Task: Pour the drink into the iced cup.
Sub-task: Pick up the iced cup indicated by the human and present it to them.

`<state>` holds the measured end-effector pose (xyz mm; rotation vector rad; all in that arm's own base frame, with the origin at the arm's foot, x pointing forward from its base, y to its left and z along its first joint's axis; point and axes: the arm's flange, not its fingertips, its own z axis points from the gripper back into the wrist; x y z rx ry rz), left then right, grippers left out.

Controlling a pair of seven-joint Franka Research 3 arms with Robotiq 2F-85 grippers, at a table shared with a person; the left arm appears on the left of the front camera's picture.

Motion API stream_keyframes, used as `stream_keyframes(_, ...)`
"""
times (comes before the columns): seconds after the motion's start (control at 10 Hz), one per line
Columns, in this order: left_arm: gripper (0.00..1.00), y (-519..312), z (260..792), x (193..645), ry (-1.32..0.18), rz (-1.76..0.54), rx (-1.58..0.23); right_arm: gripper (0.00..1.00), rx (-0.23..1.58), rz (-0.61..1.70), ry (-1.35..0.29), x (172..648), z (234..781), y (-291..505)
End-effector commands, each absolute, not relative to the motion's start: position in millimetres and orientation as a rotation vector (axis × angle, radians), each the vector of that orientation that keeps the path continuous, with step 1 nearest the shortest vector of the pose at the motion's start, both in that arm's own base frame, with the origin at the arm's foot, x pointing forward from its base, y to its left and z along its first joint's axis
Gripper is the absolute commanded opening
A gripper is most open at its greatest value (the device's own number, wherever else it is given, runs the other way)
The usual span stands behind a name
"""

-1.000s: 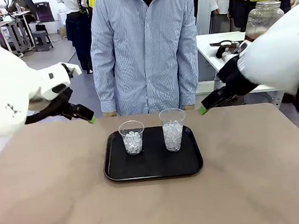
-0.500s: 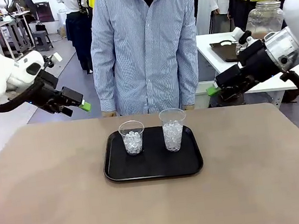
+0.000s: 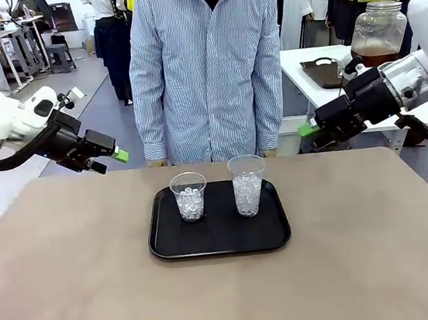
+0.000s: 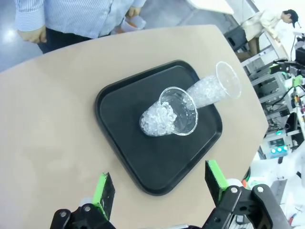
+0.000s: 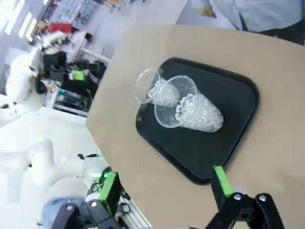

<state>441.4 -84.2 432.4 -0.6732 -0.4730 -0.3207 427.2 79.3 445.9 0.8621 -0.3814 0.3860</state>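
The amber, tea-like drink (image 4: 132, 23) is made out, it seems, in a large clear jar on the white table behind, at the right. Nothing amber is seen on the counter itself.

On the flat black rectangular tray (image 3: 220, 241) two clear plastic cups are stood upright, side by side but apart. A shorter iced cup (image 3: 190, 196) and a taller iced cup (image 3: 247, 185) are both packed with clear ice cubes, and no drink has been poured in yet.

The left hand (image 4: 158, 183) is held high off to its own side, jaws wide, nothing gripped. The right hand (image 5: 165, 183) is likewise raised, spread wide and empty.

Handling is judged thus: a large jar of liquid would be heavy and hard-walled, and the drink quick to slosh. A firm hold at mid-wall, below the rim, is called for, then a slow tilt over the ice so that splashing is avoided.
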Motion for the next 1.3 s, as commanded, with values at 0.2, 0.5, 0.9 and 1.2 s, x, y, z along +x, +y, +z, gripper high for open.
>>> stream_keyframes(0.2,1.00,-85,440,438,-0.482,-0.321,-0.677,1.00,0.891,0.355,-0.374,424,448,76)
stream_keyframes(0.5,1.00,-78,437,444,-0.466,-0.288,-0.716,1.00,0.928,0.331,-0.315,431,448,79)
stream_keyframes(0.9,1.00,-47,433,468,-0.395,-0.035,-0.980,1.00,1.187,-0.044,-0.119,457,447,56)
stream_keyframes(1.2,1.00,-41,416,489,-0.306,0.032,-1.139,1.00,1.341,-0.214,0.007,476,424,42)
